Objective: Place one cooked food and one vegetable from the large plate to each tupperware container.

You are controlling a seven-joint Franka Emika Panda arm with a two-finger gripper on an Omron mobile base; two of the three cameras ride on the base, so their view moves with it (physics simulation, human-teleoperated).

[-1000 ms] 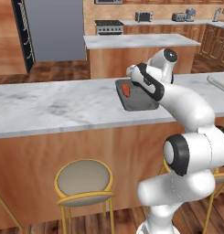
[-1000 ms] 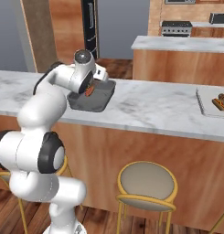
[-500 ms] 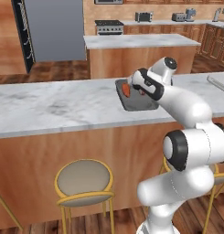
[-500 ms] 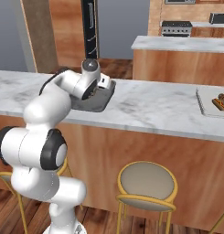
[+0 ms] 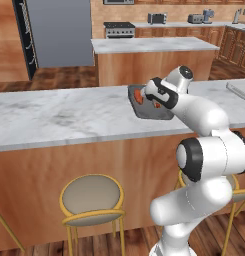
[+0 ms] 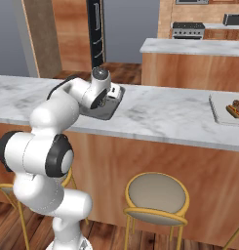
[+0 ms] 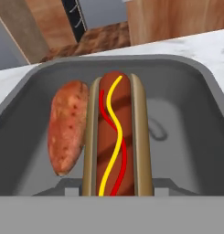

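The end effector [image 5: 153,96], pinching the hot dog [image 7: 115,139], has dipped lower into the dark container [image 7: 186,119] (vegetable [image 7: 67,125] already inside), so release looks imminent.

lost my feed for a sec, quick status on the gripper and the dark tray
Gripper shut on hot dog, over the dark grey tray. Red-orange vegetable lying in the tray, against the bun. Nothing in the way.

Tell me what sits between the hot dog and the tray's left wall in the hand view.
In the hand view, a red-orange tapered vegetable lies between the hot dog and the left wall of the dark grey tray, close alongside the bun.
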